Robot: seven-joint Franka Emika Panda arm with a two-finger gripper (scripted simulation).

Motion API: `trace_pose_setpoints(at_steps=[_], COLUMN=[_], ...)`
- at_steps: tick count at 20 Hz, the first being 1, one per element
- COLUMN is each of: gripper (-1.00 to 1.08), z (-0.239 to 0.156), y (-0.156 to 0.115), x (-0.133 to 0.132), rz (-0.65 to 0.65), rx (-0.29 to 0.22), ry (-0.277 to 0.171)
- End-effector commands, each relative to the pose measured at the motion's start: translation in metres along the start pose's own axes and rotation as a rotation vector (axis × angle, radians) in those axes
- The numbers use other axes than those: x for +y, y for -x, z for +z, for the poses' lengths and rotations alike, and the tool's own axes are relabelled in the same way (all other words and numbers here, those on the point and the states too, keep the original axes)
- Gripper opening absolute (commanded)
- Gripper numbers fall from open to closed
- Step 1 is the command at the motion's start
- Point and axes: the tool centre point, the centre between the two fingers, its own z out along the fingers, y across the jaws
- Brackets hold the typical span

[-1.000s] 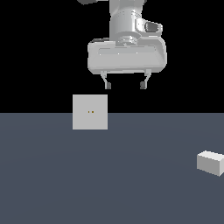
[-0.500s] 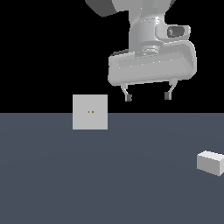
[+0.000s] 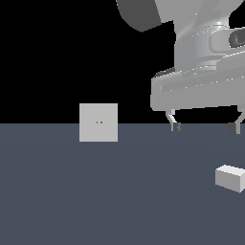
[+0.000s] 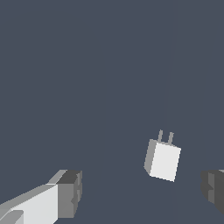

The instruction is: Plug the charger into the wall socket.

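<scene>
Dark floor (image 3: 95,191), lone charger (image 3: 230,177)

A plain dark slate-blue worktop (image 3: 95,191) fills the lower half of the exterior view, from 3 o'clock through 6 to 9; above it is flat black background.

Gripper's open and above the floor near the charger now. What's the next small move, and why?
Probably lower the gripper straight toward the charger, shifting slightly to the exterior view's right. The jaws stand open and empty, above the floor, and the wrist view shows the charger lying between the fingers, nearer one. The wall socket can wait until the charger is held.
</scene>
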Motion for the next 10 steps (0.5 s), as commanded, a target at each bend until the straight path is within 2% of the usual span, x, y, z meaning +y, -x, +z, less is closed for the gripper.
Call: trace_pose_setpoints(at_steps=[1,10], gripper=[1.0,1.0], z=[0.009,0.027], y=[0.002,0.011], x=[0.015,0.043], rz=[0.077,0.225], rx=[0.005,0.013], ry=[0.002,0.007])
